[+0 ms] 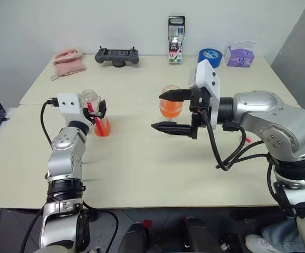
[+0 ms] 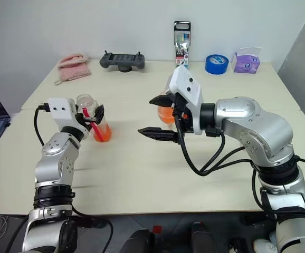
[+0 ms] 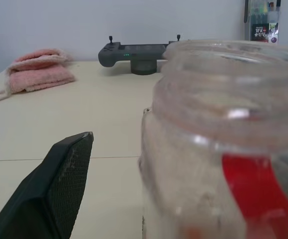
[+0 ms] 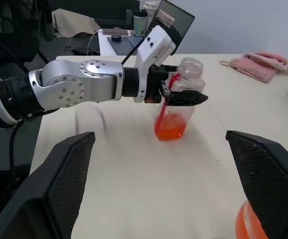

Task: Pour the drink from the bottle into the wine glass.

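On the pale bench [image 1: 142, 174], to the robot's left, the bottle [image 1: 98, 117] is standing upright. Its mouth is open, with no cap on it, and only a little orange-red drink [image 1: 103, 128] is lying at its bottom. The wine glass [image 1: 171, 107] is standing near the middle of the bench, well apart from the bottle, and its bowl is already holding orange liquid, so the pouring is looking done, or nearly done.

The step in hand, as I judge it, is setting the bottle down and letting it go. To do this well, the left arm should be drawing straight back along its own fingers, not sideways, because the light, almost empty bottle can tip from a small push. The right arm should be keeping clear of the glass, since its stem is thin.

The left end effector [image 1: 97, 109] is sitting around the upper part of the bottle. In the left wrist view one black finger [image 3: 49, 194] is standing apart from the bottle wall, so the jaws are looking released, but whether the other finger is touching I cannot tell. The right end effector [image 1: 168, 112] is spread wide, holding nothing, just in front of the glass.
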`<act>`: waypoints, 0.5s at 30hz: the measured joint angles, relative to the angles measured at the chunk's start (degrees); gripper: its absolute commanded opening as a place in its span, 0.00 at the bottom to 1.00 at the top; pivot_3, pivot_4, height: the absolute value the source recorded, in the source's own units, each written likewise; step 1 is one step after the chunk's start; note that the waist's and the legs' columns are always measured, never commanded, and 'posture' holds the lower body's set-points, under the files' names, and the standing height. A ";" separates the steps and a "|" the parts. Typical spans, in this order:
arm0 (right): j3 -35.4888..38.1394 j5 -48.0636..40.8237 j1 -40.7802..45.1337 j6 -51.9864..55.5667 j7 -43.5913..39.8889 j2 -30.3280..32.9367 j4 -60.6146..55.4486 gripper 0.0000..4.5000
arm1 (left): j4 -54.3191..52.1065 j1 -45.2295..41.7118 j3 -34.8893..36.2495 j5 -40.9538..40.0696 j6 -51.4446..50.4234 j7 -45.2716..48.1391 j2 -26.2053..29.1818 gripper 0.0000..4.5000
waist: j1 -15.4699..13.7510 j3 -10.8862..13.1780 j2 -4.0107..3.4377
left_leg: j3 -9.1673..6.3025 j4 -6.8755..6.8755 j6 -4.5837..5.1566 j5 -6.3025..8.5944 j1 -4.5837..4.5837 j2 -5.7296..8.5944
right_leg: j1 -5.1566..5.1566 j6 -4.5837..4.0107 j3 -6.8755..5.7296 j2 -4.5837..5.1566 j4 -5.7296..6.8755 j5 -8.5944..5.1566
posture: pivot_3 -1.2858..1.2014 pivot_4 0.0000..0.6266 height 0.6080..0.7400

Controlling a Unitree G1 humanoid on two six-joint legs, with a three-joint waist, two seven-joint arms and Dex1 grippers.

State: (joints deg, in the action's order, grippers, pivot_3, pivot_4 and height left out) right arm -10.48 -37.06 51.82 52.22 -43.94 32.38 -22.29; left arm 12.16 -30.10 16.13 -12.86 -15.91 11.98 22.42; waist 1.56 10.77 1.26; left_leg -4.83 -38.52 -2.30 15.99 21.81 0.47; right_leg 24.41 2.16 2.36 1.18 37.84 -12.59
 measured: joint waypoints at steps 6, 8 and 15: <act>-0.03 1.77 0.00 -1.58 -0.01 -0.59 0.80 1.00 | -1.16 0.12 -0.01 -0.76 -1.28 1.57 0.97 1.00 | 0.03 0.00 0.00 | 0.00 0.01 0.00 0.00 0.00 0.00 | 0.00 0.00 0.00 0.00 -0.01 0.00 | 0.52 0.24 1.00; -0.03 2.15 0.00 -1.84 -0.14 -0.76 1.32 1.00 | -1.42 0.12 0.00 -0.99 -1.65 1.83 1.58 1.00 | 0.04 0.00 0.00 | 0.00 0.02 0.00 0.00 0.00 0.00 | 0.00 0.00 0.00 0.00 -0.02 0.00 | 0.52 0.24 1.00; -0.01 3.07 -0.03 -2.96 -1.17 -0.74 1.70 1.00 | -8.55 0.66 0.25 -2.56 -6.49 1.99 2.91 1.00 | 0.05 0.00 0.00 | -0.01 0.04 0.00 0.00 0.00 -0.02 | 0.00 0.00 0.00 0.00 -0.05 0.00 | 0.52 0.24 1.00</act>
State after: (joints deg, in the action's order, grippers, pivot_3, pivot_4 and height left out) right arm -10.49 -33.99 51.79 49.26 -45.11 31.63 -20.59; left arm 3.61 -29.44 16.39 -15.43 -22.40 13.97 25.33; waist 1.61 10.77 1.26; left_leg -4.83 -38.49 -2.30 15.99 21.81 0.45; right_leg 24.41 2.16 2.36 1.18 37.79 -12.59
